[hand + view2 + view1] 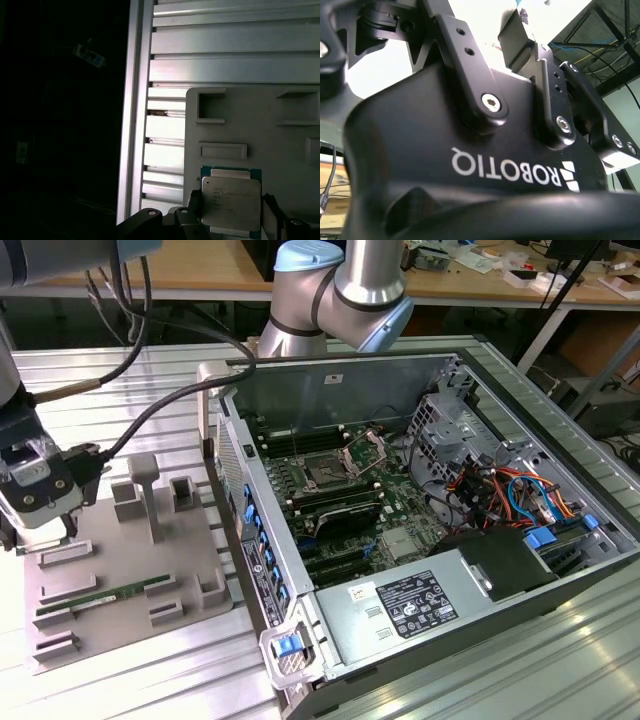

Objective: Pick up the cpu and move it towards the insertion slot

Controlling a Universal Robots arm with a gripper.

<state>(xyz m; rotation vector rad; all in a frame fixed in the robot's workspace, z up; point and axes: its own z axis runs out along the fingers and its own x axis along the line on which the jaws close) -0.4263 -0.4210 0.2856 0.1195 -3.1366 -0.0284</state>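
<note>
The cpu (231, 200), a pale silver square on a green edge, is held above the grey fixture plate (280, 140) in the first wrist view. My gripper (231, 212) holds it, with dark parts of the gripper on both sides of the chip. In the exterior view my gripper (38, 525) hangs low over the plate's far corner on the exterior view's left. The insertion slot (328, 472), a dark square socket with its silver frame raised, sits on the motherboard inside the open computer case (500, 370). In the second wrist view the gripper body (470, 150) is seen from close up.
A long green memory stick (100, 597) lies on the fixture plate (130, 570), which carries several raised grey blocks (145, 495). The case's side wall (255, 540) stands between plate and motherboard. Cables (150, 410) trail from the arm. The ribbed aluminium table (225, 60) runs beside a dark drop-off.
</note>
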